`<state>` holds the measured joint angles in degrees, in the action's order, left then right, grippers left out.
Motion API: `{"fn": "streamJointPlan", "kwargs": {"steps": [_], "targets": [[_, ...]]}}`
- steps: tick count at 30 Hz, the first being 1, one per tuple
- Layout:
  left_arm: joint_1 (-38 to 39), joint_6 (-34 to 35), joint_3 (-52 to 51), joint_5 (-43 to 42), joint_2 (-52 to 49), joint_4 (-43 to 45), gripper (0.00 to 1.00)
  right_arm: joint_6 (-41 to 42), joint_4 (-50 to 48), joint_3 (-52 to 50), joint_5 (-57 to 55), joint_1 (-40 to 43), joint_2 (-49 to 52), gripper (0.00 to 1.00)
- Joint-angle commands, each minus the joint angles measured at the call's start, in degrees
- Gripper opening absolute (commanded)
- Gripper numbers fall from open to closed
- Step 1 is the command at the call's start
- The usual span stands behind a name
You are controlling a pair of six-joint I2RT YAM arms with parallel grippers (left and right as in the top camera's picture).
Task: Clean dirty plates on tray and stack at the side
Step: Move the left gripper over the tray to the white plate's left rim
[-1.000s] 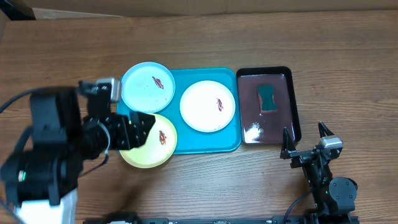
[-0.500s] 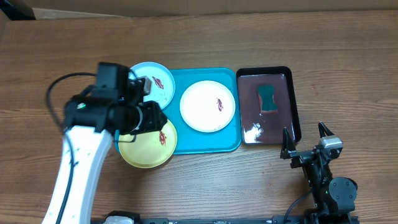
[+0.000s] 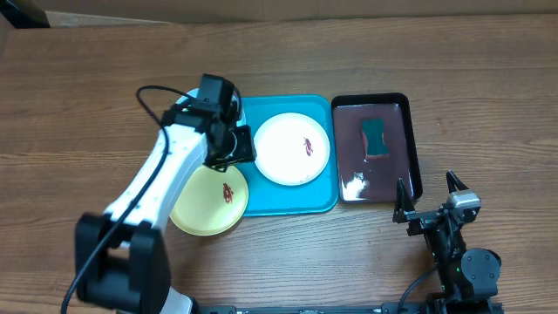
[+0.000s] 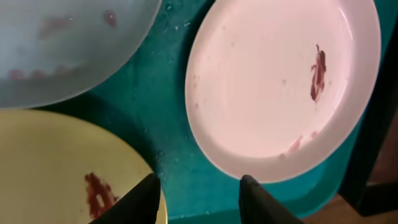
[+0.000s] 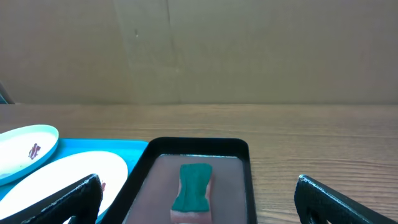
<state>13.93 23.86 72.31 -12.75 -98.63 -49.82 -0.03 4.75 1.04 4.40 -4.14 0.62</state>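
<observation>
The turquoise tray (image 3: 288,197) holds the white plate (image 3: 292,148), which has a reddish smear. The yellow-green plate (image 3: 207,202) overhangs the tray's front left corner. The light blue plate (image 4: 62,50) lies at the back left and is mostly hidden under my left arm in the overhead view. My left gripper (image 3: 240,146) is open and empty. It hovers over bare tray (image 4: 168,124) between the three plates, its fingertips (image 4: 149,190) near the yellow-green plate (image 4: 56,168) and the white plate (image 4: 280,81). My right gripper (image 3: 429,196) is open and empty, in front of the black tray.
A black tray (image 3: 415,148) of brownish liquid stands to the right of the turquoise tray, with a green sponge (image 3: 376,137) in it. The sponge also shows in the right wrist view (image 5: 193,185). Bare wooden table lies all around.
My left arm has swung right and back, from beside the yellow-green plate to above the tray between the light blue and white plates. The right arm has not moved.
</observation>
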Motion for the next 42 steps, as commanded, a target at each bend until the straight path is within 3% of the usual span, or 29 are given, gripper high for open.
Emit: {"fn": "streamJointPlan", "kwargs": {"steps": [1,5,18,22,30,42], "targets": [[0.5,1.2,-0.3,1.0,-3.0,2.5,0.41,-0.2,-0.2,-0.6,-0.5,0.3,-0.5,1.00],[0.5,1.2,-0.3,1.0,-4.9,6.1,0.35,-0.2,-0.2,-0.6,-0.5,0.3,-0.5,1.00],[0.9,1.2,-0.3,2.6,-9.2,9.6,0.37,-0.2,-0.2,-0.6,-0.5,0.3,-0.5,1.00],[1.7,1.3,-0.3,2.7,-9.4,9.6,0.24,-0.2,-0.2,-0.6,-0.5,0.3,-0.5,1.00],[4.1,2.4,-0.3,9.1,-9.7,9.6,0.26,-0.2,-0.2,-0.6,-0.5,0.3,-0.5,1.00],[4.3,5.1,-2.6,9.5,-9.8,13.3,0.29,-0.2,-0.2,-0.6,-0.5,0.3,-0.5,1.00]]}}
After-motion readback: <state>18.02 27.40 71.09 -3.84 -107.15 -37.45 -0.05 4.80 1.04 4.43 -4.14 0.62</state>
